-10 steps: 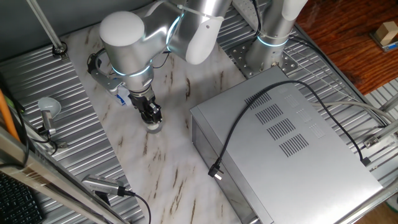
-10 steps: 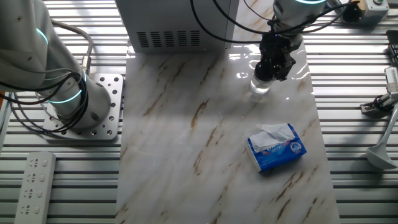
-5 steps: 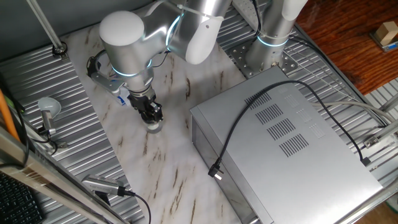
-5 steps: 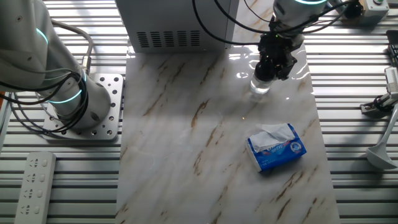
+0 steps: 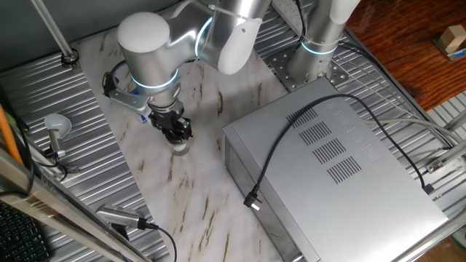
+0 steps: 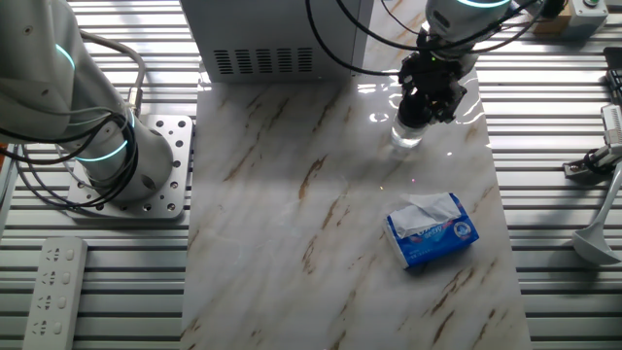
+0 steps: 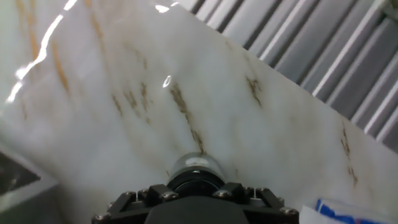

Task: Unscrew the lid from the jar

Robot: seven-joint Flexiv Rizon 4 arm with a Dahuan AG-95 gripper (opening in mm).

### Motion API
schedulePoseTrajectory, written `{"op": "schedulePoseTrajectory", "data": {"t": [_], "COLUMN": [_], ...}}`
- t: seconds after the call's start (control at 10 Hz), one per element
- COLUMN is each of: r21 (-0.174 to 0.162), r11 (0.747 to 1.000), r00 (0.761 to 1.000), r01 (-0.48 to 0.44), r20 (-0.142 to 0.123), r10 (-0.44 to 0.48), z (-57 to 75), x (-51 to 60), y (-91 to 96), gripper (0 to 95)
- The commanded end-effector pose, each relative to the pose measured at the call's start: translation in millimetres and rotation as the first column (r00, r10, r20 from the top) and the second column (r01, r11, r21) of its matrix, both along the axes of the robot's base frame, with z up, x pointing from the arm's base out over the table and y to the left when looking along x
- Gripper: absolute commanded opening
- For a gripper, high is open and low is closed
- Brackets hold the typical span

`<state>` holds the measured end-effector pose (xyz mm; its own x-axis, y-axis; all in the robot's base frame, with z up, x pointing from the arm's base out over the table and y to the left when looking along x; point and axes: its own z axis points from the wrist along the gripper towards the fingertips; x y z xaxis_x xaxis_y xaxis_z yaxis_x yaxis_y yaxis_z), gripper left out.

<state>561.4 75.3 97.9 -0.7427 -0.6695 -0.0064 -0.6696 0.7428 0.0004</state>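
We pinch the lid [image 7: 194, 181] in the gripper [image 6: 420, 110], twist squarely about the jar [image 6: 406, 135] so it stays upright on the table [image 6: 321, 224].

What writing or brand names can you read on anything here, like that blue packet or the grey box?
Blue-and-white packet: it carries printing, too small and blurred to read.
Grey metal box: only vent slots, no legible text.
Jar under the gripper: no label visible.
So nothing is readable.

grey metal box [image 5: 342, 171] w/ black cable [image 5: 291, 138], blue-white packet [image 6: 432, 230], power strip [image 6: 56, 290]
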Motion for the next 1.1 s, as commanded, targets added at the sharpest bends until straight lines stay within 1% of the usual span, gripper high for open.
{"op": "schedulePoseTrajectory", "data": {"t": [0.1, 0.2, 0.4, 0.7, 1.1], "r21": [0.001, -0.001, -0.002, -0.002, -0.006], "r11": [0.993, 0.987, 0.978, 0.969, 0.947], "r00": [0.993, 0.987, 0.978, 0.969, 0.947], "r01": [-0.119, -0.161, -0.209, -0.246, -0.320], "r20": [0.005, 0.005, 0.005, 0.008, 0.011], "r10": [0.119, 0.161, 0.209, 0.246, 0.320], "z": [-0.6, -0.6, -0.6, -0.6, -0.6], "x": [0.4, 0.3, 0.3, 0.3, 0.2], "y": [0.1, 0.1, 0.1, 0.1, 0.1], "gripper": [38.0, 38.0, 38.0, 38.0, 38.0]}}
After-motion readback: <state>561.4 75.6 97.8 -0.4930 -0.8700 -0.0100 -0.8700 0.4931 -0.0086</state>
